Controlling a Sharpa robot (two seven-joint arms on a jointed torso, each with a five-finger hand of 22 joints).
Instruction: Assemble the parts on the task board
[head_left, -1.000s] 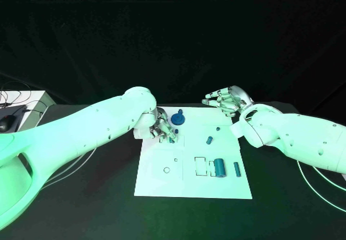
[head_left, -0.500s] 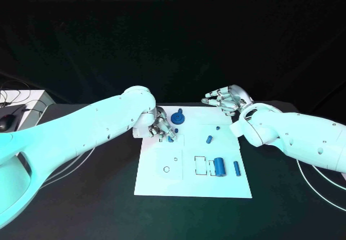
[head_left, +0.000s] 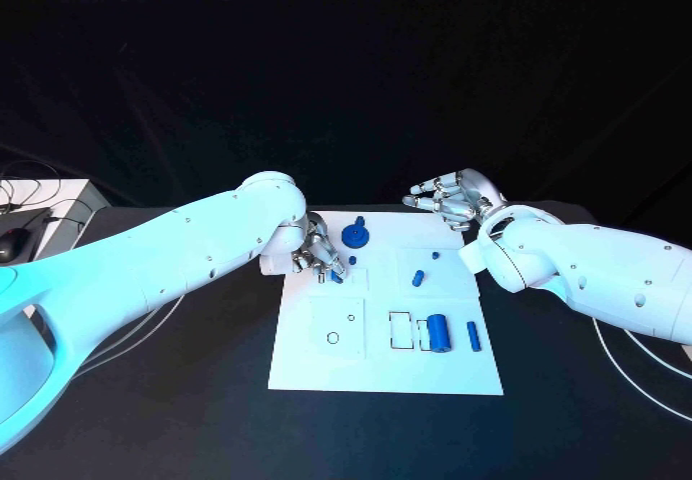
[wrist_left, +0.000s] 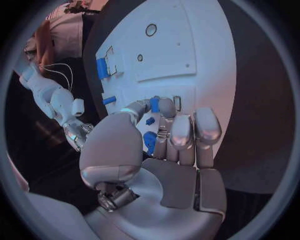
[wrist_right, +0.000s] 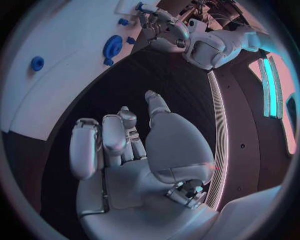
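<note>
The white task board (head_left: 387, 365) lies in the middle of the table. My left hand (head_left: 319, 254) hovers low over its far left corner and pinches a small blue part (wrist_left: 154, 104) between thumb and a finger, just above the board (wrist_left: 187, 55). A blue disc (head_left: 356, 237) sits close beside that hand. Two small blue pegs (head_left: 436, 257) (head_left: 418, 279) stand in the board's right half. A fat blue cylinder (head_left: 438, 334) and a thin blue pin (head_left: 473, 336) lie near the front right. My right hand (head_left: 450, 200) is raised beyond the far right corner, fingers apart, holding nothing.
A rectangular slot (head_left: 400, 332) and two round holes (head_left: 333, 340) are cut in the board's front half. A pale box with cables (head_left: 51, 215) stands at the table's far left. Black table surrounds the board (wrist_right: 56, 35); the disc (wrist_right: 112, 46) lies near its edge.
My left hand has crept slightly toward the board's far left corner, carrying the small blue part with it. The right hand has stayed put.
</note>
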